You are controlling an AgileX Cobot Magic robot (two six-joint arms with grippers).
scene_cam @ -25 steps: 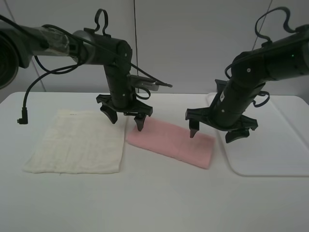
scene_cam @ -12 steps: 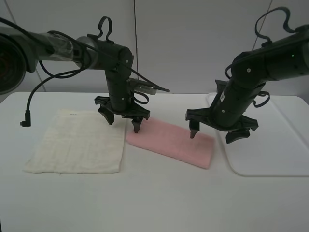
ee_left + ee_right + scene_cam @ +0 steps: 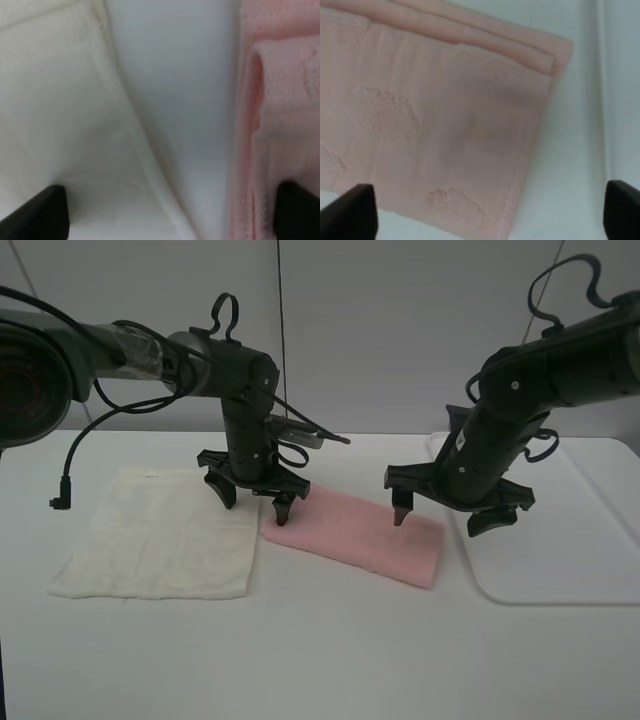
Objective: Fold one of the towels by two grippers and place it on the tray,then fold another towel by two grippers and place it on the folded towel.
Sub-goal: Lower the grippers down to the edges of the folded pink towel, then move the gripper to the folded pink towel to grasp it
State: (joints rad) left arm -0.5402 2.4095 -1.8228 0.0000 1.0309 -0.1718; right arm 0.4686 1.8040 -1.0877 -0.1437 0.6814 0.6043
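The pink towel (image 3: pixel 355 533) lies folded into a long strip at the table's middle, slanting down toward the right. The cream-white towel (image 3: pixel 160 535) lies flat and unfolded to its left. My left gripper (image 3: pixel 252 508) is open low over the gap between them. In the left wrist view one fingertip (image 3: pixel 42 215) is over the cream-white towel (image 3: pixel 75 125) and the other over the pink towel (image 3: pixel 280 125). My right gripper (image 3: pixel 437 523) hangs open above the pink strip's right end (image 3: pixel 435 110), holding nothing. The white tray (image 3: pixel 560 550) sits at the right.
A cable with a plug (image 3: pixel 57 503) dangles from the left arm above the cream-white towel's far left corner. The tray's rim (image 3: pixel 601 75) runs close beside the pink towel's right end. White tabletop (image 3: pixel 320 660) extends in front of both towels.
My left gripper has come down and shifted slightly left, closer to the pink towel's left end. The right arm and both towels have not moved.
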